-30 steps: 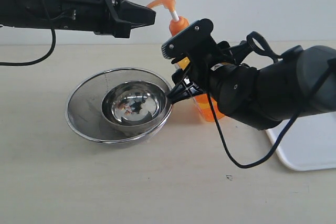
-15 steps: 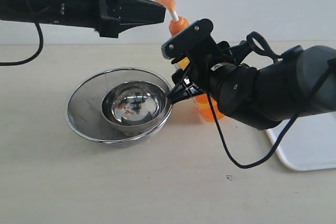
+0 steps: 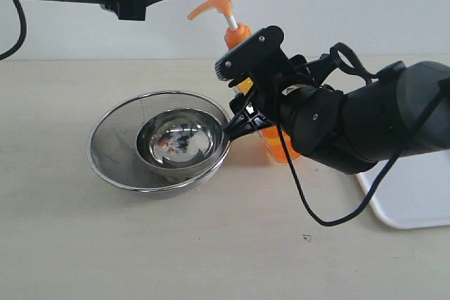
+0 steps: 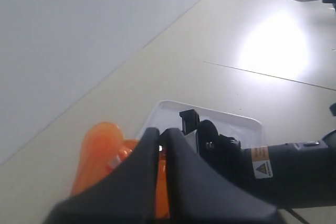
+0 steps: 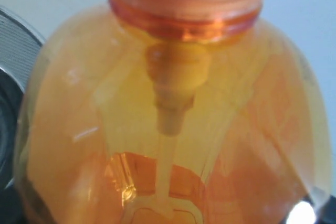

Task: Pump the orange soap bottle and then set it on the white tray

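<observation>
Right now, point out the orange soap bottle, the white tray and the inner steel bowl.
orange soap bottle (image 3: 238,36), exterior view, orange collar under the pump stem.
white tray (image 3: 420,191), exterior view, bare flat surface.
inner steel bowl (image 3: 179,138), exterior view, polished inside.

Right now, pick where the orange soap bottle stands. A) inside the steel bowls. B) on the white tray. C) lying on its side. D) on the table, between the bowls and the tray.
D: the orange soap bottle stands upright on the table, with the steel bowls to one side and the white tray to the other.
</observation>
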Controlling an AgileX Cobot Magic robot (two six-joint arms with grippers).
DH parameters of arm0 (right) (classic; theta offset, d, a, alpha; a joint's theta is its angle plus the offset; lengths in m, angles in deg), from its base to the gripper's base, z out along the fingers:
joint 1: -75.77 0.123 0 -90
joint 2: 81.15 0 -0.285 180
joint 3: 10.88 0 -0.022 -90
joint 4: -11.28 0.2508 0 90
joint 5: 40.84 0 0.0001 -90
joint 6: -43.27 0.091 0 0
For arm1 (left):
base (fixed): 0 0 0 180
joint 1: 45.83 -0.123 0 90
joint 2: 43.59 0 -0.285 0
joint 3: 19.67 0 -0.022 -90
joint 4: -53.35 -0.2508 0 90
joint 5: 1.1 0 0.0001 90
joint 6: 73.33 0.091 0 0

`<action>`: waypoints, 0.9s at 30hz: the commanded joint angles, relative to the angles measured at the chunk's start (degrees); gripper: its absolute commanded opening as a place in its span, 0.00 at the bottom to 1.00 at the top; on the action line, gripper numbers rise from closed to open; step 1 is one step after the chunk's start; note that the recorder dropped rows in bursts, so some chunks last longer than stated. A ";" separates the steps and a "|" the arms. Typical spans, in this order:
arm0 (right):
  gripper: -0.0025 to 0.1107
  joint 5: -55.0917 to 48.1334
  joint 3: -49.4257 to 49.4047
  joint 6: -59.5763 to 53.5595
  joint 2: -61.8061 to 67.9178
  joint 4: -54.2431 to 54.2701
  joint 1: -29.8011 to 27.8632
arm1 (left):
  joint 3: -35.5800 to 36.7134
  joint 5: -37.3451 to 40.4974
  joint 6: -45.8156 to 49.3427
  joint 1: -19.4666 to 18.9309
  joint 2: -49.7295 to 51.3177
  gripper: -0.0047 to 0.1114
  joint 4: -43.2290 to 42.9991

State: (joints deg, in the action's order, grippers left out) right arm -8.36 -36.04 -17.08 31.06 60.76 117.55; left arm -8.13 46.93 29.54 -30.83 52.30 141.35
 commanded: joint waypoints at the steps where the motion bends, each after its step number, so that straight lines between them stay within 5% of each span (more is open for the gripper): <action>1: 0.02 4.12 0.64 -1.13 -0.65 -3.55 0.04 | -0.34 -1.64 -0.70 0.23 -0.40 0.08 -0.08; 17: 0.02 6.67 1.44 -1.53 1.38 -8.08 1.55 | -0.34 -7.85 0.19 0.23 -0.40 0.08 0.05; 27: 0.02 5.39 5.88 -1.21 1.38 -7.37 1.55 | -0.34 -7.87 -2.34 0.12 -0.40 0.08 -7.75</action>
State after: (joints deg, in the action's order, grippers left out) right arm -6.69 -31.25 -17.86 33.30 54.51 119.10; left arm -8.13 38.76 28.39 -30.83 52.30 134.48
